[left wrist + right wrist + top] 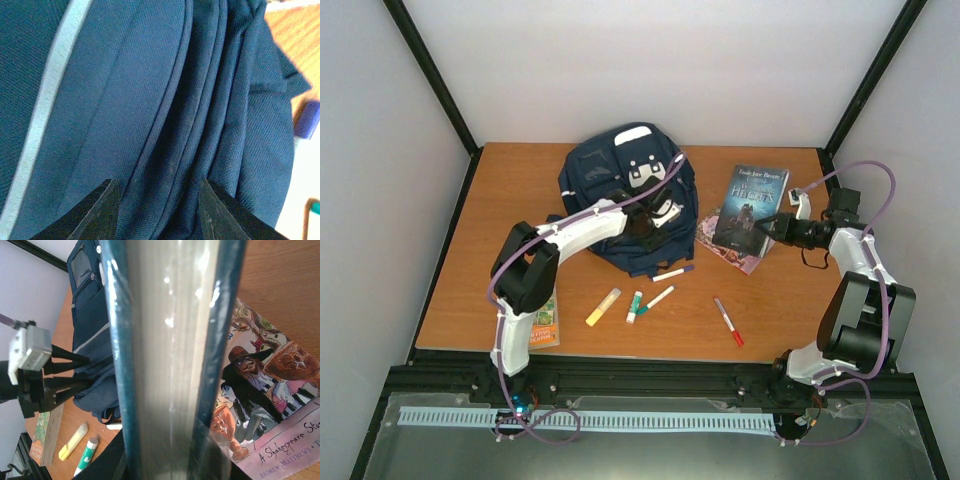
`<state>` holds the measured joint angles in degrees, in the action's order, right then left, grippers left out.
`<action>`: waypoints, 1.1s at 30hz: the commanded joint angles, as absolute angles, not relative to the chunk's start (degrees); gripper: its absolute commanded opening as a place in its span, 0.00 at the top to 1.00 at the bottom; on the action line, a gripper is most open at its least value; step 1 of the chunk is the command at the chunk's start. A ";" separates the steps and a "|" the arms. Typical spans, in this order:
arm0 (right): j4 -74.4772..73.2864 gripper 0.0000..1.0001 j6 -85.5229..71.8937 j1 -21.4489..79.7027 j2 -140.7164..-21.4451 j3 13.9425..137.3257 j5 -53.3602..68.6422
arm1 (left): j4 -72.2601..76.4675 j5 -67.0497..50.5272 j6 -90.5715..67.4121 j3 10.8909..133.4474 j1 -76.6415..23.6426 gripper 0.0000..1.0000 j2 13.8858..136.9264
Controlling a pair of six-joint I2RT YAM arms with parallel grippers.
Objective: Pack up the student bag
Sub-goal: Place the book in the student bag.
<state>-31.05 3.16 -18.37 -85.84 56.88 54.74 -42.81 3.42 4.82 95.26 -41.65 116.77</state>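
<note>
Backpack (610,175) is lying left of my right end effector (770,228), which is gripping the dark-blue book (750,200); my nearer left end effector (157,182) is standing half-open at its fabric.

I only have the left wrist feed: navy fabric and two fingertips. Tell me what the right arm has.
Observer: The right gripper is shut on a dark book, clamped across its page edge.
Operator: Say what's under that book.
Observer: A pink Shakespeare storybook lies flat on the table, partly beneath it.
Operator: Name something loose in front of the student bag.
Observer: A yellow highlighter and a red-tipped pen lie on the wood there.
</note>
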 commanded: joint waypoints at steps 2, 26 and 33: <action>-27.62 0.97 3.80 -18.85 -86.00 57.77 60.36 | -43.32 2.53 7.14 91.30 -41.92 0.55 114.35; -28.48 0.97 4.35 -18.90 -87.16 58.13 61.30 | -41.20 1.87 7.14 91.48 -43.20 0.56 117.10; -28.15 0.97 4.10 -18.94 -86.94 57.83 60.68 | -41.50 6.84 7.18 92.42 -43.24 0.82 117.78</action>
